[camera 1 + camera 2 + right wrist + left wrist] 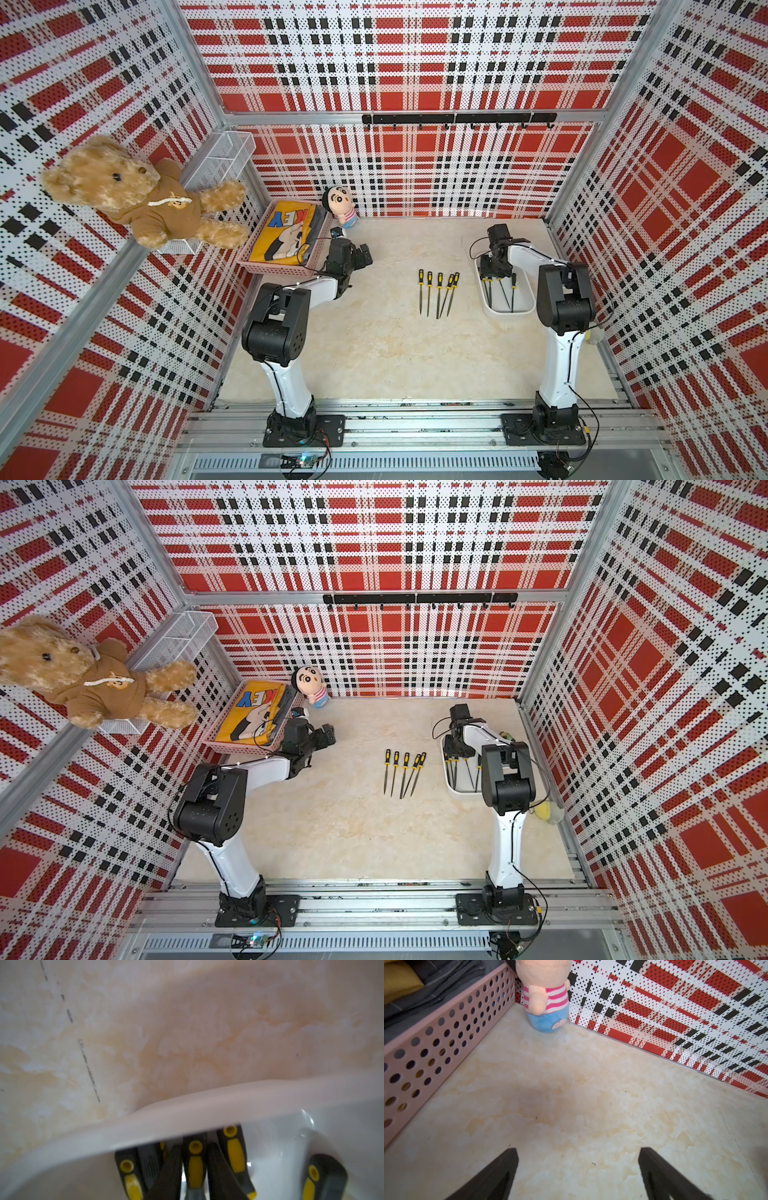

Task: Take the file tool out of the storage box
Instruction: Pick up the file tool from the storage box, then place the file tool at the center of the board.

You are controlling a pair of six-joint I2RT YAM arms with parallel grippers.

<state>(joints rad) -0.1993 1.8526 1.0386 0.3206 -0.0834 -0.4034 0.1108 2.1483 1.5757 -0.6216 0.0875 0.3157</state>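
**Right gripper reaches into white box for a file**

Right gripper [492, 272] hangs low over the far end of the white box [511, 311], seen in both top views. The box sits on the table [374, 353] at the robot's right. Several yellow-and-black files [505, 295] lie inside it, handles toward the back wall. A row of five files [438, 293] lies on the table between the arms, well apart from the box (a sign, it seems, that the job is roughly halfway). Left gripper [365, 255] hovers near the pink basket [282, 270].

From the left wrist, its fingers [500, 1172] stand wide apart over bare table, holding nothing, with a doll [548, 1001] beyond.

From the right wrist, blurred, two dark fingers [168, 1167] sit close on either side of one handle [195, 1165] just inside the box rim. Whether they actually pinch it cannot be told. The step in hand looks like the grasp. The next move calls for a firm squeeze, then a straight lift clear of the rim and the neighbouring handles.
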